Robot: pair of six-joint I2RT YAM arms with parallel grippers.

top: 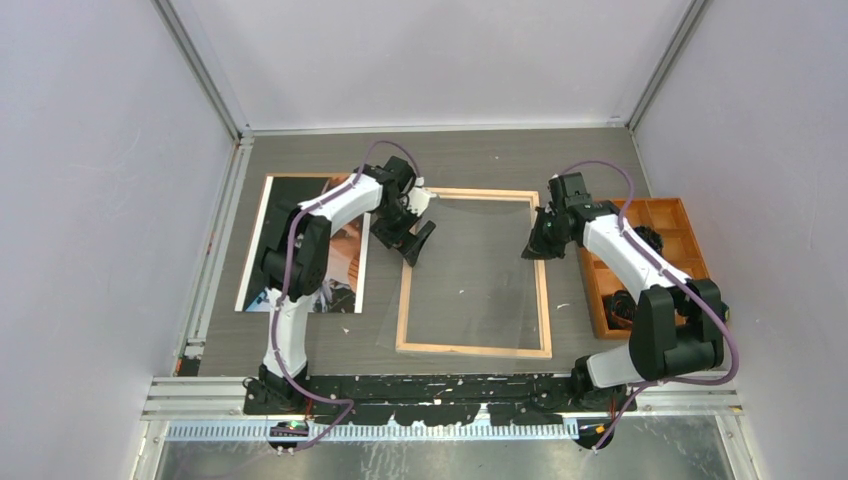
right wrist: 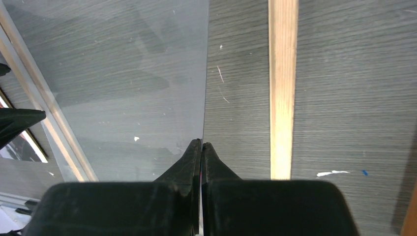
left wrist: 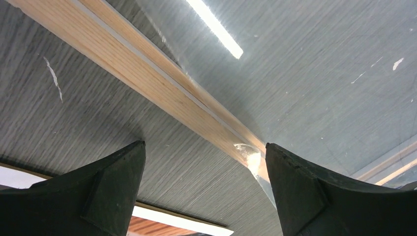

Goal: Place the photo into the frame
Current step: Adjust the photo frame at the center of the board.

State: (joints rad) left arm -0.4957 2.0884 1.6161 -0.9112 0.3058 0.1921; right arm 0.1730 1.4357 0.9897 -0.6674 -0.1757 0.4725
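From above, the left arm is covering the middle of the photo (top: pixel 350 262), so only its dark top, its orange-brown right side and its white border are showing. The right arm is hiding part of the orange tray (top: pixel 660 202). The frame (top: pixel 475 350) is lying flat in the middle of the table (top: pixel 300 345), pale wood facing up. The clear pane (top: pixel 470 270) is sitting askew across it and overhanging the near-left corner. The photo is resting well left of the frame. The left gripper (top: pixel 420 243) is hanging over the frame's far-left corner with its jaws spread. The right gripper (top: pixel 535 245) is sitting just inside the right rail, pressed together.

The left wrist view is cutting off most of the frame but showing one wooden rail, running diagonally, with the pane (left wrist: pixel 305 73) beyond it and a glinting pane corner beside the right finger. The left gripper (left wrist: pixel 204 144) is gaping wide and holding nothing. A strip of the photo (left wrist: pixel 172 220) is peeking out at the bottom edge.

In the right wrist view, the right gripper (right wrist: pixel 201 145) is closed tight, tips meeting exactly at the pane's (right wrist: pixel 123 73) straight edge. They are possibly nipping it, though the view is not settling that. The frame rail (right wrist: pixel 282 88) is running parallel just to the right, apart from the tips.
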